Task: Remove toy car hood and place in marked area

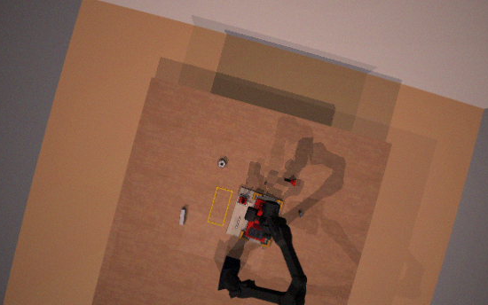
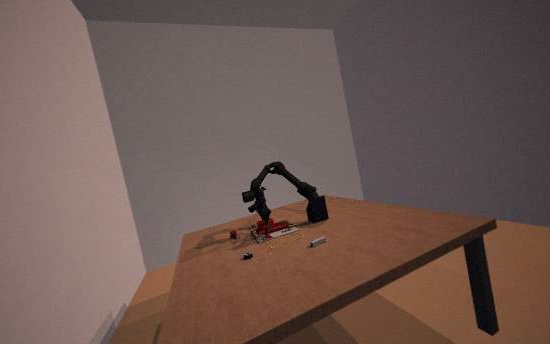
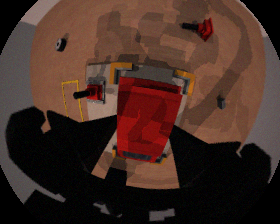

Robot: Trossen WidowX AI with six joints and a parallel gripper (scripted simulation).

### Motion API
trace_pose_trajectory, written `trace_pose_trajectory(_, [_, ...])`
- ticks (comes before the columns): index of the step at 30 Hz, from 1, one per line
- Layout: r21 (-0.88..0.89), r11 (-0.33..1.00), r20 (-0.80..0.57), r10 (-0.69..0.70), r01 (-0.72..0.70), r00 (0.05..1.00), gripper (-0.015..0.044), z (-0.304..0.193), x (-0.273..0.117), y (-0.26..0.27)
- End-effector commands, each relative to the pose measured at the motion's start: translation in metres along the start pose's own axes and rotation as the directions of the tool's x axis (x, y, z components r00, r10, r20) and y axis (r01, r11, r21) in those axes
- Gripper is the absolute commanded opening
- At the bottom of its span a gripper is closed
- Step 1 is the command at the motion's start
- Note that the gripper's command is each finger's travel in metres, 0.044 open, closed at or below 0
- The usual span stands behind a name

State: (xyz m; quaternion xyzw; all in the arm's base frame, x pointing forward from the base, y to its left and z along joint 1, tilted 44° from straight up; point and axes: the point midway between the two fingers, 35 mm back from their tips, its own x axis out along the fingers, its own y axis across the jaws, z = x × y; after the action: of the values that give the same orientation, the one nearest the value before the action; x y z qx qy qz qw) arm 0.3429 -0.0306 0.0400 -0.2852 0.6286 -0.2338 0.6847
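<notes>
The toy car [image 1: 255, 230] [image 2: 281, 226] sits between orange corner brackets, on a pale plate. My gripper [image 2: 267, 221] [image 3: 144, 122] points down over it. Its black fingers are shut on the red hood [image 3: 151, 105], one at each side; the overhead view hides the fingertips. The hood is at the car; I cannot tell whether any gap lies under it. The marked area, a yellow outline [image 1: 212, 204] [image 2: 287, 242] [image 3: 64, 100], lies beside the pale plate, with nothing inside it.
A red part with a black stem [image 1: 242, 200] [image 3: 94, 92] stands on the plate. A similar red part [image 1: 293, 182] [image 2: 233, 234] [image 3: 206, 30], a small wheel [image 1: 222, 163] [image 2: 248, 256] [image 3: 60, 44], a pale block [image 1: 183, 216] [image 2: 318, 242] and a small grey part [image 1: 301, 214] [image 3: 221, 103] lie around.
</notes>
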Motion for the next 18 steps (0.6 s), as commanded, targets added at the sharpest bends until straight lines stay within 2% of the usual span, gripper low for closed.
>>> trace_pose_trajectory(1, [0.009, 1.000, 0.002, 0.003, -0.003, 1.000, 0.0000, 0.001, -0.003, 0.000])
trace_pose_trajectory(7, [0.009, 1.000, 0.002, 0.004, -0.004, 1.000, 0.0000, 0.002, -0.012, 0.000])
trace_pose_trajectory(16, [0.009, 1.000, 0.001, 0.005, -0.005, 1.000, 0.0000, 0.001, -0.051, 0.000])
trace_pose_trajectory(18, [-0.002, 1.000, 0.003, 0.001, -0.001, 1.000, 0.0000, 0.001, -0.044, 0.002])
